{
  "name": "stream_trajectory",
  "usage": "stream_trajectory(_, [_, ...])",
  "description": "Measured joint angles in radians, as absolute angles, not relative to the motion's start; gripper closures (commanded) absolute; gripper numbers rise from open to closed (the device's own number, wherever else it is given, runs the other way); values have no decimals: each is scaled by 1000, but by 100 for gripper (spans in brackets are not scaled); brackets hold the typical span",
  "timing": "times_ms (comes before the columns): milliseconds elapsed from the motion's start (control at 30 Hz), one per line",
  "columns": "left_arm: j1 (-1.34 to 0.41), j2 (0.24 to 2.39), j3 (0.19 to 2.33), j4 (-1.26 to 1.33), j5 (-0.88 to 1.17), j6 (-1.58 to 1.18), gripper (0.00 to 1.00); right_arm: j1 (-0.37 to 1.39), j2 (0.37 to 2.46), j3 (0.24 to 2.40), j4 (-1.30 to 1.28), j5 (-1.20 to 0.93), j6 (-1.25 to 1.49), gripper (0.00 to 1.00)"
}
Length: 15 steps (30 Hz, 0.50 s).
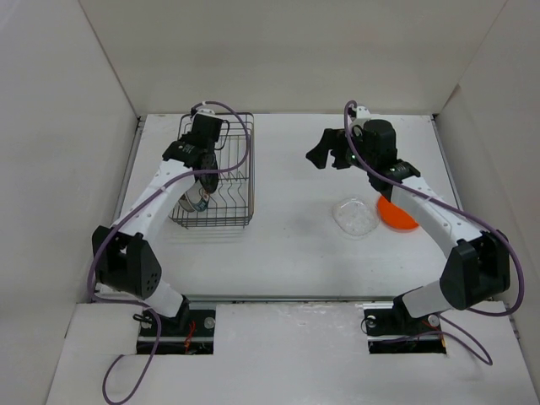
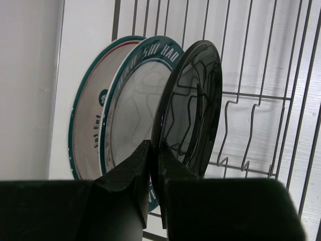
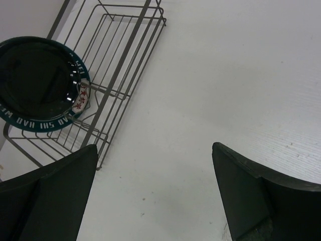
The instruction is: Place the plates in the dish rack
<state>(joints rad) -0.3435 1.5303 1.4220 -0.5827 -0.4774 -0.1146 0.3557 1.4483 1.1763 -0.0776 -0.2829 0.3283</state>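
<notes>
Left jaws are clamped on the rim of the black plate (image 2: 193, 105), holding it upright in the rack (image 2: 261, 95) beside two white plates (image 2: 125, 115); I judge this is for seating between prongs. Right jaws are apart, idle above the counter (image 1: 287, 253), where the clear plate (image 1: 354, 217) and orange plate (image 1: 403, 221) wait.

White table (image 1: 287, 253) between white walls (image 1: 278, 51)
</notes>
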Motion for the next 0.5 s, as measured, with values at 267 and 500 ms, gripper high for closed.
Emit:
stream_trajectory(267, [-338,1544,1393,-576,-449,-115,71,331,1428,1155,-97,-282,303,0])
stream_trajectory(500, [-338,1544,1407,-587,-341,-102,34,207,1422,1134,-179,-266,223,0])
